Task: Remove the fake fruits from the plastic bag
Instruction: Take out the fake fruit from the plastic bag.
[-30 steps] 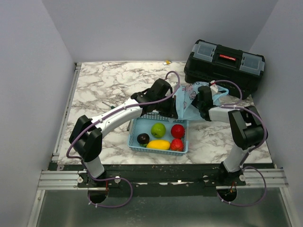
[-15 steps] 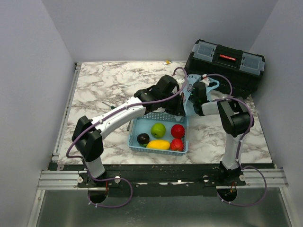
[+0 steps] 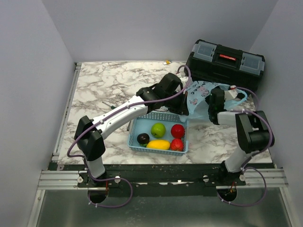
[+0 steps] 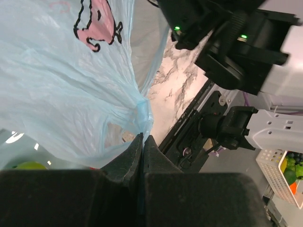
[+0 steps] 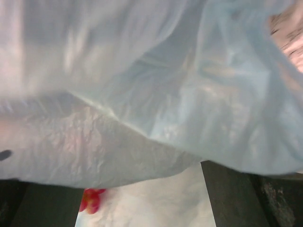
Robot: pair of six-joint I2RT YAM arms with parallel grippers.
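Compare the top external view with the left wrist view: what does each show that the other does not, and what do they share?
Only the top external view: the yellow fruit in the blue basket, plus the black toolbox at the far right. Only the left wrist view: the left hand shut on a gathered fold of the plastic bag, with its pink cartoon print seen close up. Both: the light-blue plastic bag and the marble table.

Left arm [image 3: 124, 112] stretched forward, left claw [image 4: 142, 142] pinched shut — right arm [image 3: 242, 124] folded, right claw [image 5: 142, 191] gaping
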